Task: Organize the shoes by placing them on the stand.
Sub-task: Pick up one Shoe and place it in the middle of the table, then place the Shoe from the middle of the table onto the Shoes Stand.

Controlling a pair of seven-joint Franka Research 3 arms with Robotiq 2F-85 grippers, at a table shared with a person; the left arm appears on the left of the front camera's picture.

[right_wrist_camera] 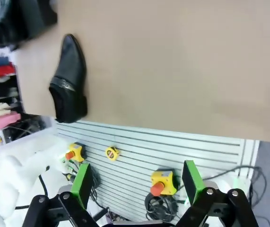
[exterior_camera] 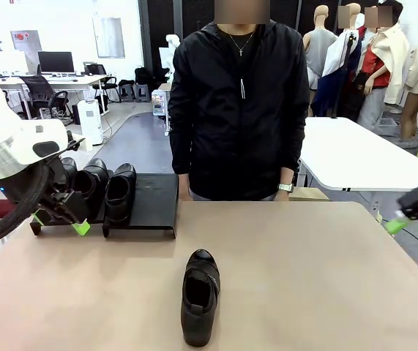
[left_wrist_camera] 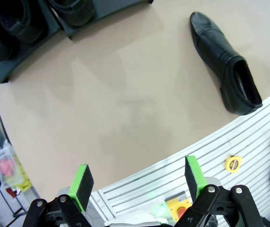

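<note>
One black shoe lies alone on the tan table near the front edge, toe pointing away from me; it also shows in the left wrist view and the right wrist view. The black stand sits at the far left with three shoes side by side on its left part; its right end is bare. My left gripper hovers open high up, well short of the stand, nothing between its pads. My right gripper hangs open at the table's right edge, empty.
A person in a black jacket stands at the far edge behind the table. Below the near edge runs a grey slatted panel with a yellow tape measure and a red-and-yellow button. A white table stands behind on the right.
</note>
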